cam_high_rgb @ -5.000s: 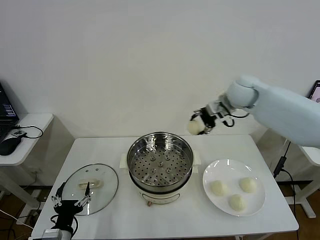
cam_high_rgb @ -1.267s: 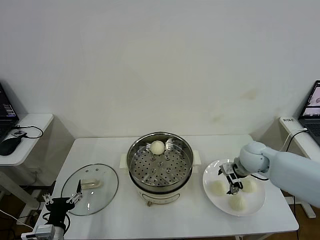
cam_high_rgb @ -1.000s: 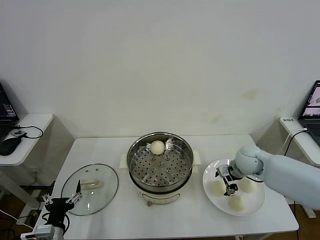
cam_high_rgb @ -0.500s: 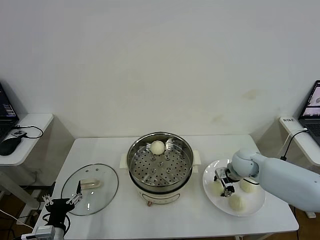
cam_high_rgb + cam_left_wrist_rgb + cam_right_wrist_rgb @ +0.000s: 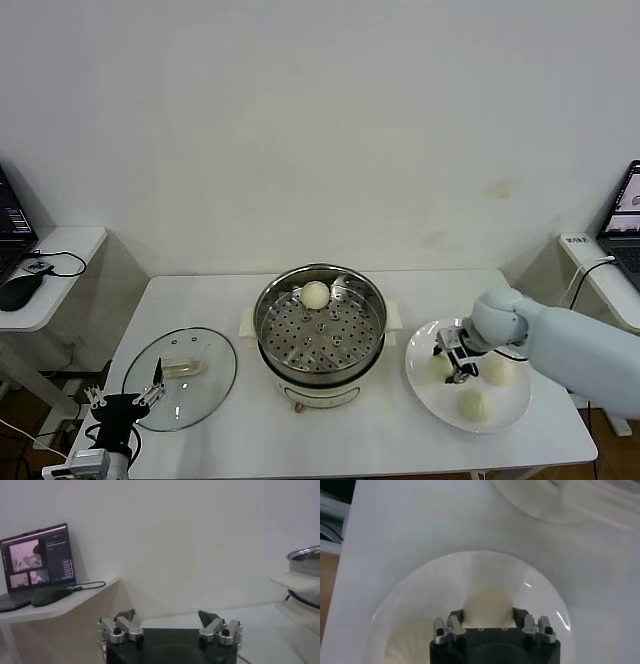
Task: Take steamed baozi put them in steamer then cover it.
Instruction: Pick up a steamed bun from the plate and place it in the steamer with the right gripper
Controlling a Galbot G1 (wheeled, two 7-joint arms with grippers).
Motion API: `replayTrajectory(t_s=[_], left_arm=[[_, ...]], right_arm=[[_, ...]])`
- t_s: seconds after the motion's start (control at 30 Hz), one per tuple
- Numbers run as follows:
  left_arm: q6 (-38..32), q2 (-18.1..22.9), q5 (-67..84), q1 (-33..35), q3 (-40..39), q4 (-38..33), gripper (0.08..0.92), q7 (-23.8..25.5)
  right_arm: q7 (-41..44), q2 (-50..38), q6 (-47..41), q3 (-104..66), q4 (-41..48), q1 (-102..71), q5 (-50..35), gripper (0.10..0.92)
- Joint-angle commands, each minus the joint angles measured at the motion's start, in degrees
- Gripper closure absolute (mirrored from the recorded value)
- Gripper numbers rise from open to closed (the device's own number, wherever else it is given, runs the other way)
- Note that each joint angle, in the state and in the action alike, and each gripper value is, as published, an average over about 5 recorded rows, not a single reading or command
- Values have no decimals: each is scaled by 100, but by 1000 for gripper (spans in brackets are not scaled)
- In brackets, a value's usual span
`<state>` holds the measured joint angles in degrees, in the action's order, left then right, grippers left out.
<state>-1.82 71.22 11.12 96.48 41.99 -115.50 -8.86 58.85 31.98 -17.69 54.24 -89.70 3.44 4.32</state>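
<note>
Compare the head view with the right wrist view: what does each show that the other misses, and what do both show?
Only the head view: the steamer with one baozi on its tray, the glass cover lying on the table, the left claw open at the table's near left corner, and two more buns on the plate.

Only the right wrist view: the fingers flanking the bun on both sides.

Both: the right claw over the white plate, closing around a bun.
</note>
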Motion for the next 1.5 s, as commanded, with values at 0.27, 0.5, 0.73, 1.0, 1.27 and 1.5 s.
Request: replayTrajectory(t_s=[0.27,0.5,0.73,1.0,1.27,1.5], left_arm=[[13,-76,18,-12,-82,-127,177,5],[26,-139,43,-31,-95,-196,177,4],[30,-139,75,-37,-11,-196,177,4],[26,-89,73,-12,90,-177,177,8],[8,-78,81,-21,131,-111,177,9],[-23,-83,79,-31,118,-48,177,11]], right_arm=[[273,-411,-419,1049,-794,2822,-1416,410],[-127,689,-938,1762,-782,4097,-2555,404],[-727,2231,-1416,1771,-303,3818,-3348,397],[-1066,3552,-1736,1651,609,3012,-3442,391],[-1243,4219,-1901,1686,1253,2437,-3383,389],[-1299,4558,-1919,1668,1563,2183,-3324,389]])
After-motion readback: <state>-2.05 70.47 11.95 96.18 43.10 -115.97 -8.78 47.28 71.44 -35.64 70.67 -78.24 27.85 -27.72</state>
